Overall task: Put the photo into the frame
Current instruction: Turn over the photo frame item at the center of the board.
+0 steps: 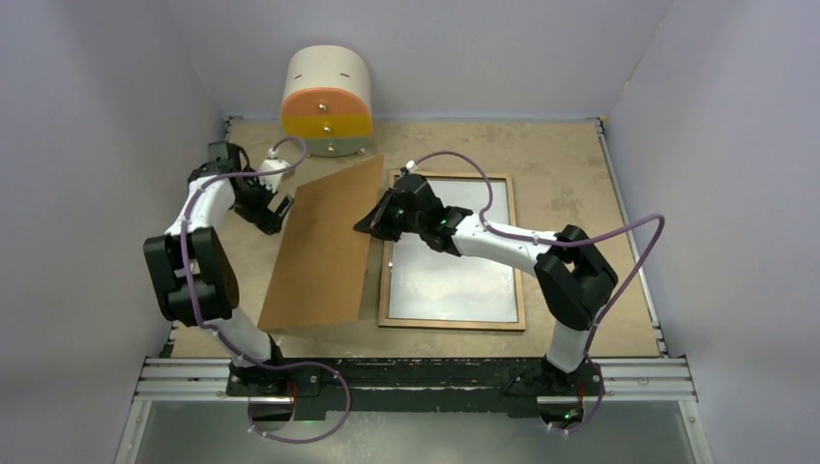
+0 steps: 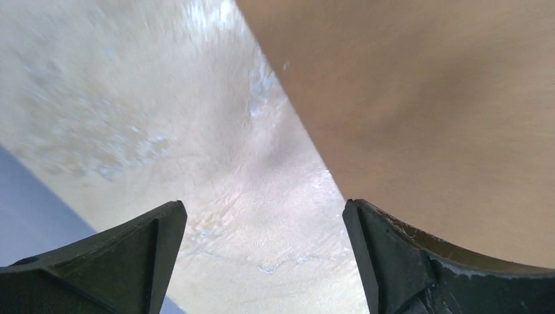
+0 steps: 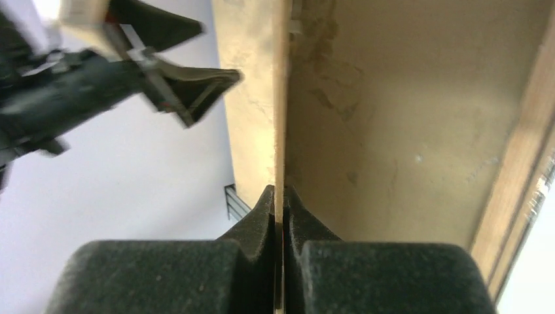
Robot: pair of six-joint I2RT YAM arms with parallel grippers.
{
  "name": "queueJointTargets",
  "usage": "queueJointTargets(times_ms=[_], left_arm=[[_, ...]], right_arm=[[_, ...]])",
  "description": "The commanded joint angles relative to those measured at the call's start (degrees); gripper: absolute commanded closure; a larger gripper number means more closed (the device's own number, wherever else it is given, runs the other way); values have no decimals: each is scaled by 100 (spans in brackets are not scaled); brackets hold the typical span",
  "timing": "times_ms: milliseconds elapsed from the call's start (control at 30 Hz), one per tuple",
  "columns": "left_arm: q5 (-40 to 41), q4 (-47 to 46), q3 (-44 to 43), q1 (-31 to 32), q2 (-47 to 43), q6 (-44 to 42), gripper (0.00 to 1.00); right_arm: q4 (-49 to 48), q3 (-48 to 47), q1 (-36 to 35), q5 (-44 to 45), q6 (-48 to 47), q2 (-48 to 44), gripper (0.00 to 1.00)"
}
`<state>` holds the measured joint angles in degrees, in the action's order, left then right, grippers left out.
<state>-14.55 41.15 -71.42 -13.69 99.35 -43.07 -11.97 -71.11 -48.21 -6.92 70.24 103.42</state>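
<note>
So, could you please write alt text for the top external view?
The right gripper pinches the right edge of a brown backing board, holding it tilted above the table, left of the frame lying flat with its wooden rim up. The left gripper sits at the board's left edge.

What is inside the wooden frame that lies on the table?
A pale, shiny surface fills the frame; glass or a sheet, I cannot tell. The right arm covers its upper left part.
</note>
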Motion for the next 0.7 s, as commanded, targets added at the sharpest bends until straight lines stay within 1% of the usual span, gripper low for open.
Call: queueJointTargets(times_ms=[0,133,233,300,400,467,600,667], left_arm=[[-1026,798,-487,403,-1208,-383,0],[-2195,1378,-543,620,-2235,-1161,0],[-2822,2005,-750,834,-2772,-1706,0],[-3102,2496,-918,978,-3054,-2040,0],[-3427,2882,-1084,1197,-3332,-2297,0],[-3620,3128,-1114,1299,-3522,-2651,0],[-3824,3328,-1187,1325,-3764,-3096,0],[-3916,3392,-1276,1325,-3809,-3246,0]], right_arm=[[708,-442,-2,227,271,-817,100],[1113,-333,176,666,509,-1535,100],[1433,-180,424,991,745,-2149,100],[1654,-59,644,1139,952,-2539,100],[1840,84,943,1391,1309,-3139,100],[1874,148,1084,1567,1505,-3423,100],[2181,-54,1162,1957,1610,-3625,100],[2220,-106,1159,1990,1677,-3627,100]])
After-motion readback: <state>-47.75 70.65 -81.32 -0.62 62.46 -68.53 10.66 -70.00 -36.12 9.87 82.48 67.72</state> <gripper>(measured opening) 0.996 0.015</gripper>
